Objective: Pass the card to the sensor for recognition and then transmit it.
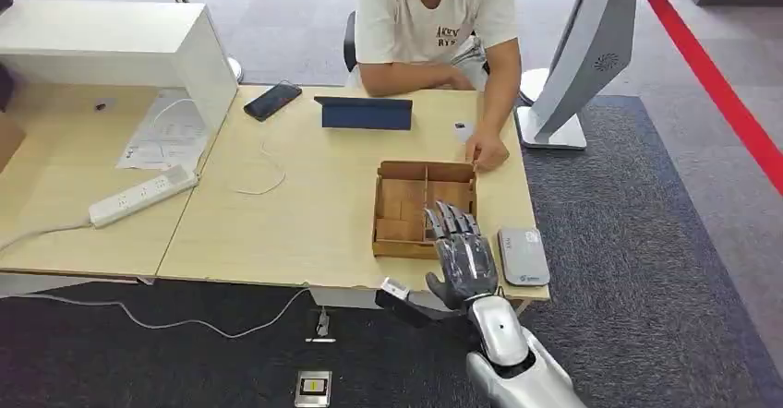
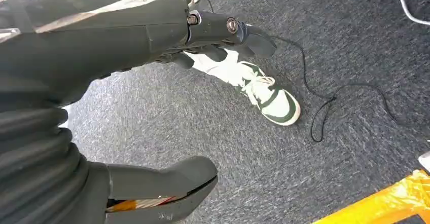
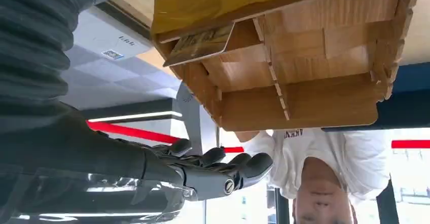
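Presently the right robot hand hovers, fingers apart and holding nothing, over the near right corner of the wooden tray on the tabletop; the right wrist view shows the card lying slanted in one of the tray's compartments, just beside a divider, with the fingers spread and apart from it; the step in hand is judged to be the hand's withdrawal after letting the card go into the tray, the task nearly done. To do it well, lower the fingers into that compartment clear of the dividers, catch the card by its raised edge, and pinch it between thumb and finger without pushing the tray; a flat thin card will likely slip if pressed against the floor of the compartment. The grey sensor pad lies just beside the tray toward the tabletop's right edge. A person's hand rests near the tray's far corner. The left robot hand hangs over the carpet, fingers loosely apart, holding nothing.
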`<control>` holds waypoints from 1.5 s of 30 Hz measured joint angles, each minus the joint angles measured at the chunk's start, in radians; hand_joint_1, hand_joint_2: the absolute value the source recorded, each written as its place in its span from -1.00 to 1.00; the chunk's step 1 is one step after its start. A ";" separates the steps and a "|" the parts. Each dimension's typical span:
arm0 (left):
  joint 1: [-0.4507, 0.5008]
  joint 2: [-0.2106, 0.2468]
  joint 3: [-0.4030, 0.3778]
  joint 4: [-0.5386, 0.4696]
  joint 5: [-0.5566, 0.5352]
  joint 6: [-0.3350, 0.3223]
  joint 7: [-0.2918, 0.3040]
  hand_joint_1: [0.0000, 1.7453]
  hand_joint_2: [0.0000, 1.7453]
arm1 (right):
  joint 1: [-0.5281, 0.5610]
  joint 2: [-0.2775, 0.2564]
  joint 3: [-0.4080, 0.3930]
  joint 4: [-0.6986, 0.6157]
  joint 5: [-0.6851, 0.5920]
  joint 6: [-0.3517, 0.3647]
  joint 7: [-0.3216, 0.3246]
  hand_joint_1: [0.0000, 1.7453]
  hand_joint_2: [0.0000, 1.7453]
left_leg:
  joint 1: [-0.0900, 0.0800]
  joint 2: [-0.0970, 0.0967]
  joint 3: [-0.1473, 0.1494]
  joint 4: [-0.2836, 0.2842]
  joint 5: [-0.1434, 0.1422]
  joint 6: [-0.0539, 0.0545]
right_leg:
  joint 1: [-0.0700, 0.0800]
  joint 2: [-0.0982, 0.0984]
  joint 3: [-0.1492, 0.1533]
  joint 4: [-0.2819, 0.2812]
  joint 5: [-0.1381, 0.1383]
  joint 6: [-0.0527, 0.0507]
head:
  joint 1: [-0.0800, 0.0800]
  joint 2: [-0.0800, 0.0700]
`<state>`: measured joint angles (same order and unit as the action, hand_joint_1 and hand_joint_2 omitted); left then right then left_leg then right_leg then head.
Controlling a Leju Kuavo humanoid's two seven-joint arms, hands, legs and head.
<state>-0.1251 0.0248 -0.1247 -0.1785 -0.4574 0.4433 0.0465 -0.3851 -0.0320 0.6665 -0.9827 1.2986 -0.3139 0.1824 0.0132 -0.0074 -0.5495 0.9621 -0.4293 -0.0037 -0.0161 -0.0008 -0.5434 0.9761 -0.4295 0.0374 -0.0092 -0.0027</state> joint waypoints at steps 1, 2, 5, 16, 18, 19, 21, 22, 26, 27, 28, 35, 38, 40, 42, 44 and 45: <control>0.000 0.000 0.000 0.000 0.000 0.001 0.000 -1.00 1.00 | -0.002 0.004 -0.007 0.009 0.000 -0.009 -0.005 -1.00 1.00 | 0.000 0.000 0.000 0.000 0.000 0.000 | 0.000 0.000 0.000 0.000 0.000 0.000 | 0.000 0.000; 0.001 0.000 0.000 0.000 0.000 0.002 0.000 -1.00 1.00 | -0.005 0.006 -0.013 0.020 0.000 -0.018 -0.009 -1.00 1.00 | 0.000 0.000 0.000 0.000 0.000 0.000 | 0.000 0.000 0.000 0.000 0.000 0.000 | 0.000 0.000; 0.001 0.003 0.000 0.000 -0.003 -0.006 -0.014 -1.00 1.00 | -0.011 0.015 -0.033 0.056 0.008 -0.060 -0.016 -1.00 1.00 | 0.000 0.000 0.000 0.000 0.000 0.000 | 0.000 0.000 0.000 0.000 0.000 0.000 | 0.000 0.000; 0.001 0.004 0.000 0.000 0.000 0.008 0.004 -1.00 1.00 | -0.028 0.034 -0.079 0.166 0.039 -0.126 -0.024 -1.00 1.00 | 0.000 0.000 0.000 0.000 0.000 0.000 | 0.000 0.000 0.000 0.000 0.000 0.000 | 0.000 0.000; 0.002 0.003 0.000 0.000 0.000 0.008 0.004 -1.00 1.00 | -0.030 0.037 -0.082 0.177 0.039 -0.129 -0.025 -1.00 1.00 | 0.000 0.000 0.000 0.000 0.000 0.000 | 0.000 0.000 0.000 0.000 0.000 0.000 | 0.000 0.000; 0.001 0.002 0.000 0.000 0.000 0.008 0.004 -1.00 1.00 | -0.031 0.039 -0.085 0.184 0.039 -0.135 -0.027 -1.00 1.00 | 0.000 0.000 0.000 0.000 0.000 0.000 | 0.000 0.000 0.000 0.000 0.000 0.000 | 0.000 0.000; 0.001 0.001 0.000 0.000 -0.001 0.010 0.004 -1.00 1.00 | -0.034 0.039 -0.095 0.199 0.038 -0.157 -0.035 -1.00 1.00 | 0.000 0.000 0.000 0.000 0.000 0.000 | 0.000 0.000 0.000 0.000 0.000 0.000 | 0.000 0.000; 0.002 0.000 0.000 0.000 -0.002 0.011 0.004 -1.00 1.00 | -0.036 0.039 -0.101 0.206 0.034 -0.166 -0.038 -1.00 1.00 | 0.000 0.000 0.000 0.000 0.000 0.000 | 0.000 0.000 0.000 0.000 0.000 0.000 | 0.000 0.000; 0.002 -0.002 0.000 0.000 -0.005 0.014 0.004 -1.00 1.00 | -0.042 0.037 -0.124 0.238 0.018 -0.193 -0.050 -1.00 1.00 | 0.000 0.000 0.000 0.000 0.000 0.000 | 0.000 0.000 0.000 0.000 0.000 0.000 | 0.000 0.000; 0.002 -0.003 0.000 0.000 -0.005 0.016 0.004 -1.00 1.00 | -0.043 0.037 -0.129 0.246 0.017 -0.201 -0.051 -1.00 1.00 | 0.000 0.000 0.000 0.000 0.000 0.000 | 0.000 0.000 0.000 0.000 0.000 0.000 | 0.000 0.000; 0.002 -0.003 0.000 0.000 -0.007 0.016 0.004 -1.00 1.00 | -0.043 0.037 -0.133 0.255 0.017 -0.206 -0.052 -1.00 1.00 | 0.000 0.000 0.000 0.000 0.000 0.000 | 0.000 0.000 0.000 0.000 0.000 0.000 | 0.000 0.000; 0.003 -0.007 0.000 0.000 -0.021 0.020 0.004 -1.00 1.00 | -0.043 0.044 -0.139 0.299 0.053 -0.229 -0.049 -1.00 1.00 | 0.000 0.000 0.000 0.000 0.000 0.000 | 0.000 0.000 0.000 0.000 0.000 0.000 | 0.000 0.000; 0.003 -0.010 0.000 0.000 -0.021 0.023 0.004 -1.00 1.00 | -0.046 0.052 -0.138 0.310 0.058 -0.227 -0.048 -1.00 1.00 | 0.000 0.000 0.000 0.000 0.000 0.000 | 0.000 0.000 0.000 0.000 0.000 0.000 | 0.000 0.000; 0.003 -0.011 0.000 0.000 -0.020 0.024 0.004 -1.00 1.00 | -0.048 0.057 -0.138 0.316 0.058 -0.226 -0.048 -1.00 1.00 | 0.000 0.000 0.000 0.000 0.000 0.000 | 0.000 0.000 0.000 0.000 0.000 0.000 | 0.000 0.000; 0.003 -0.013 0.000 0.000 -0.019 0.025 0.006 -1.00 1.00 | -0.051 0.061 -0.138 0.322 0.058 -0.226 -0.052 -1.00 1.00 | 0.000 0.000 0.000 0.000 0.000 0.000 | 0.000 0.000 0.000 0.000 0.000 0.000 | 0.000 0.000; 0.003 -0.015 0.000 0.000 -0.019 0.026 0.006 -1.00 1.00 | -0.052 0.066 -0.138 0.330 0.057 -0.226 -0.059 -1.00 1.00 | 0.000 0.000 0.000 0.000 0.000 0.000 | 0.000 0.000 0.000 0.000 0.000 0.000 | 0.000 0.000; 0.003 -0.016 0.000 0.000 -0.019 0.026 0.006 -1.00 1.00 | -0.052 0.067 -0.138 0.332 0.057 -0.226 -0.062 -1.00 1.00 | 0.000 0.000 0.000 0.000 0.000 0.000 | 0.000 0.000 0.000 0.000 0.000 0.000 | 0.000 0.000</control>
<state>-0.1224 0.0088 -0.1247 -0.1785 -0.4768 0.4696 0.0530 -0.4373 0.0351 0.5280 -0.6508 1.3554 -0.5402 0.1202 0.0131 -0.0075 -0.5494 0.9622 -0.4293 -0.0036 -0.0162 -0.0008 -0.5434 0.9761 -0.4293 0.0376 -0.0092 -0.0027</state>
